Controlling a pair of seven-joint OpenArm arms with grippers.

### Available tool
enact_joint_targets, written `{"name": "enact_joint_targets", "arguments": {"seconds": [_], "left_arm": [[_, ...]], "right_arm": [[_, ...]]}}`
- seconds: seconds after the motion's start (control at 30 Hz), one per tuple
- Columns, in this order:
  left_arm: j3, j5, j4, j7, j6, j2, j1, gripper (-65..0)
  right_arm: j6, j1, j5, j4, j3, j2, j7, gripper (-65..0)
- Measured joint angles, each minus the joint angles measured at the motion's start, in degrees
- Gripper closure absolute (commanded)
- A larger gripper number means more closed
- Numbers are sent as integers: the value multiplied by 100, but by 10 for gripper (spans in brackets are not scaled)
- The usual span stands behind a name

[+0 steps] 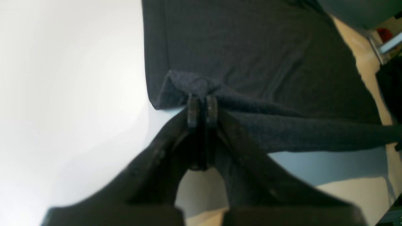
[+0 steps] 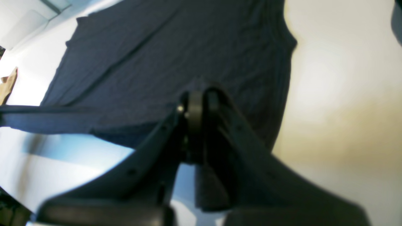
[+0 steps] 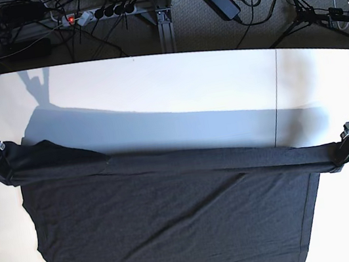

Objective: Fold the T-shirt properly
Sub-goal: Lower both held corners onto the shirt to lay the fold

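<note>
One wide white bench [image 3: 153, 81] fills most of the base view, its far edge bordering dark floor strewn with black cables [image 3: 78, 26] and a power strip [image 3: 99, 12]. The large black soft-fabric T-shirt [image 3: 178, 237] covers the near half, its upper edge lifted and stretched taut from side to side. Bare bench lies beyond it. The left gripper [image 1: 202, 108] and right gripper [image 2: 194, 105] each have jaws clamped on a shirt corner.

Plain black T-shirt [image 3: 176, 224], white table [image 3: 174, 84]
</note>
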Motion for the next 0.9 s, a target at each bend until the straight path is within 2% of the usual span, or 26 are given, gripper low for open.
{"name": "enact_joint_targets", "arguments": {"seconds": [0.17, 0.3, 0.47, 0.57, 0.7, 0.9], "left_arm": [[2, 374, -83, -214, -2, 4, -164, 0], [2, 404, -553, -315, 0, 98, -413, 0], [184, 595, -1163, -426, 4, 155, -713, 0], [542, 955, -1187, -739, 9, 142, -975, 0], [1032, 1095, -1191, -1051, 2, 149, -1250, 0], [1222, 1423, -1838, -1495, 0, 195, -1576, 0]], "right_arm": [[2, 409, -229, -219, -389, 275, 79, 0], [11, 907, -348, -675, -826, 455, 125, 0], [26, 1733, -490, -1513, -1333, 474, 105, 0], [33, 2210, -579, -1908, -1563, 457, 127, 0], [35, 2736, -758, -2363, -1862, 463, 129, 0], [35, 3366, -1038, -2909, -2299, 463, 127, 0]]}}
